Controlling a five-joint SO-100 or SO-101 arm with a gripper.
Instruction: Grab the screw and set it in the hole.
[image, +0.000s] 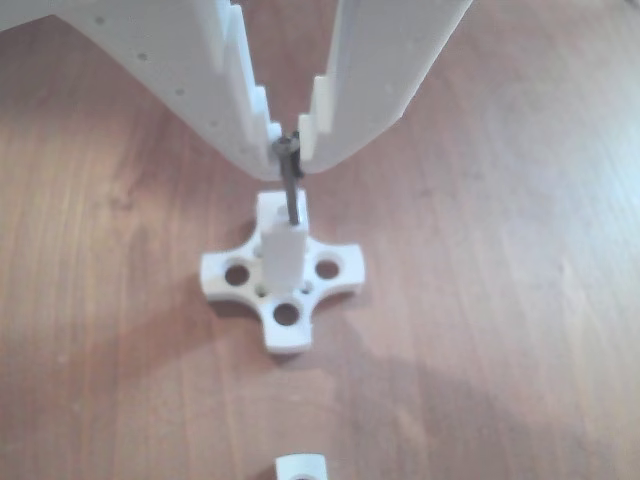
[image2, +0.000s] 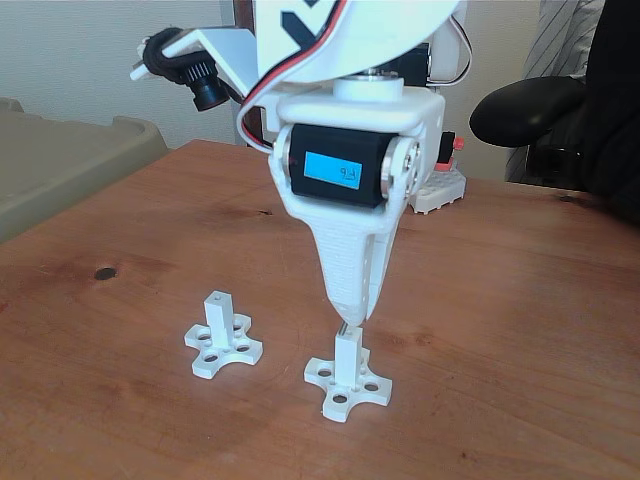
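Two white posts stand on my brown wood-grain table (image2: 520, 330), each rising from a cross-shaped base pierced by round holes. I'm working the right one in the fixed view, the post (image2: 347, 352) directly under the arm. My gripper (image: 288, 146), matte white printed plastic with stepped inner faces, is clamped on the screw (image: 290, 185) just below its head, holding it roughly upright. Its thin dark shank meets the post's square top, where I judge the hole (image: 292, 224) sits, though blur hides the bore. I'd keep the shank vertical, ease straight down, and release only once it stands unaided.
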